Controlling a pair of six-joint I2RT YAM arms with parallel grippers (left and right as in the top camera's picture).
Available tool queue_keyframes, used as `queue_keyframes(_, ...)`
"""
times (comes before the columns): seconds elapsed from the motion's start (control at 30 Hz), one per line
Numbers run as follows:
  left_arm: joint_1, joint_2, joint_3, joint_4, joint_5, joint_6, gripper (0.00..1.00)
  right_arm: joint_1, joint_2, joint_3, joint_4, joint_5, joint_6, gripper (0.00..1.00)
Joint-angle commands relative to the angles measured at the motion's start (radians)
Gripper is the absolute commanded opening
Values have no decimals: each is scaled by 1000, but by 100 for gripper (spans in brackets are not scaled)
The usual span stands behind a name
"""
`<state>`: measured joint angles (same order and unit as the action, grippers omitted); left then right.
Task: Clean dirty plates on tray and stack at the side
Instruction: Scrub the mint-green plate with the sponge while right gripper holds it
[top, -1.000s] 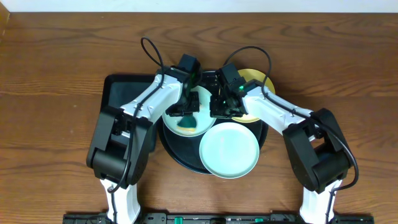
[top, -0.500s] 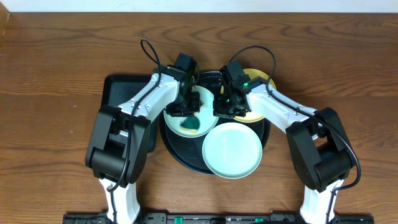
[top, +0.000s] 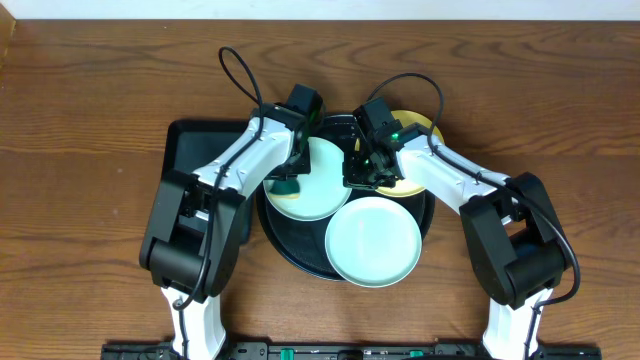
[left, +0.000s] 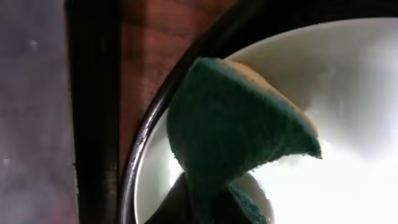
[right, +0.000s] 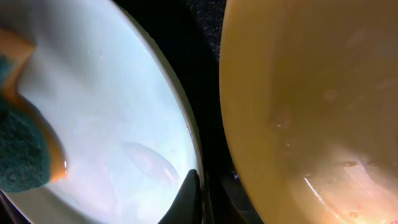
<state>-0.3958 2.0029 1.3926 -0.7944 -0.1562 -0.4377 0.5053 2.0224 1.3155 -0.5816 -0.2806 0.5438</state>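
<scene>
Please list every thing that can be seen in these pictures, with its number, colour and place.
left mint plate: 1, pale blue-green, left part of the round tray
front mint plate: 1, pale blue-green, tray's near edge
yellow plate: 1, pale yellow, tray's far right
round tray: 1, black, table middle
rectangular tray: 1, black, left of the round tray
sponge: 1, green, on the left mint plate
table: 1, brown wood
left gripper: 1, black, holds the sponge
right gripper: 1, black, at the left mint plate's right rim
</scene>
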Motion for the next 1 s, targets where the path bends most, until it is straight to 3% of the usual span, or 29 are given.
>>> queue_keyframes(0.0,13,26,16,-27,-12,-16,7,-19,18,-1,-16,82,-25,1)
queue_keyframes(0.27,-13,26,16,-107,497,167,7,-19,18,-1,-17,81,-25,1)
queue_keyframes(0.43,-20,26,16,-98,594,179,7,-19,18,-1,-18,80,-25,1)
queue_keyframes(0.6,-20,26,16,-14,556,174,8,-19,18,-1,-24,81,-25,1)
queue_keyframes(0.83,-20,26,16,163,155,93,7,-19,18,-2,-32,82,-25,1)
queue_keyframes(0.97,-20,26,16,151,74,89,7,-19,18,-2,-32,82,-25,1)
